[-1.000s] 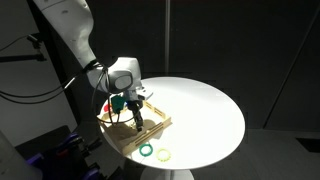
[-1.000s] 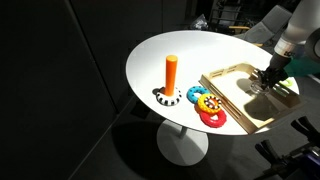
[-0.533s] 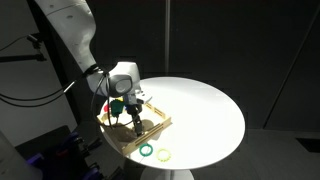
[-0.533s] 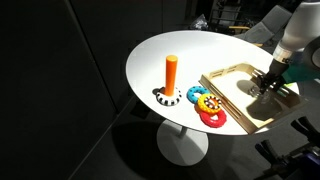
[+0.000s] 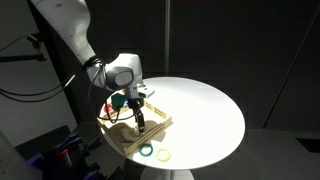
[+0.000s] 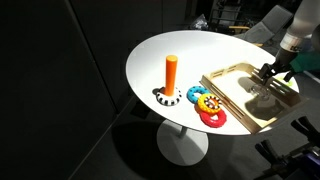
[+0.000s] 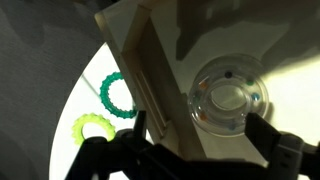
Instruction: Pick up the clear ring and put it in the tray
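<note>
Clear ring [image 7: 228,97] lies in wooden tray [image 7: 152,85] beneath spread gripper [image 7: 198,135].

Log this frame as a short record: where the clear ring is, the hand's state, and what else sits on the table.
surface: round white table
container: wooden tray, near the table's edge
clear ring: lying flat inside the wooden tray
hand: open, above the tray, over the clear ring, not gripping it
outside the tray: teal ring and yellow-green ring, on the table beside the tray wall
elsewhere: orange peg upright on its base; coloured rings next to it
task status: appears done, ring in tray
</note>
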Robot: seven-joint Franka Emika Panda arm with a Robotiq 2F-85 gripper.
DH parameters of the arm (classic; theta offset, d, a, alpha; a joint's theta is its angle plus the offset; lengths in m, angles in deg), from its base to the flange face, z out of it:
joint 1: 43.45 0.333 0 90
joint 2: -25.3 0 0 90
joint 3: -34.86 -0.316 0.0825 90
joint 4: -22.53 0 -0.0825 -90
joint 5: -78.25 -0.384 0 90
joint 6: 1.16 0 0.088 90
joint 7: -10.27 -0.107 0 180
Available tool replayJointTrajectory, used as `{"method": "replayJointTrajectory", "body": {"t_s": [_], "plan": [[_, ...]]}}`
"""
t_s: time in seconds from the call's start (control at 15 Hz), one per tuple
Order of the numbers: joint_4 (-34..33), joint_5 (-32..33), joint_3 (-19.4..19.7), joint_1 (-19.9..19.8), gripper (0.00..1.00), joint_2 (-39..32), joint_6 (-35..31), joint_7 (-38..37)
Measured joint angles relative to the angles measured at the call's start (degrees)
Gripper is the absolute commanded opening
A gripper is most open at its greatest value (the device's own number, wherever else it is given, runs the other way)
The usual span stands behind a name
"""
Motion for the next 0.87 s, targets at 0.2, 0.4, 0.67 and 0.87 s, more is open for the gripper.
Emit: {"method": "replayJointTrajectory", "body": {"t_s": [0.2,0.4,0.67,0.87], "plan": [[0.2,-4.1,-2.5,-3.5,1.00,5.9,6.6,6.1],[0.2,-9.5,-5.1,-6.9,1.00,11.5,12.8,12.7],[0.1,-12.9,-6.7,-9.5,1.00,17.0,18.6,17.1],[0.1,-13.1,-7.2,-10.5,1.00,19.0,20.3,17.6]]}}
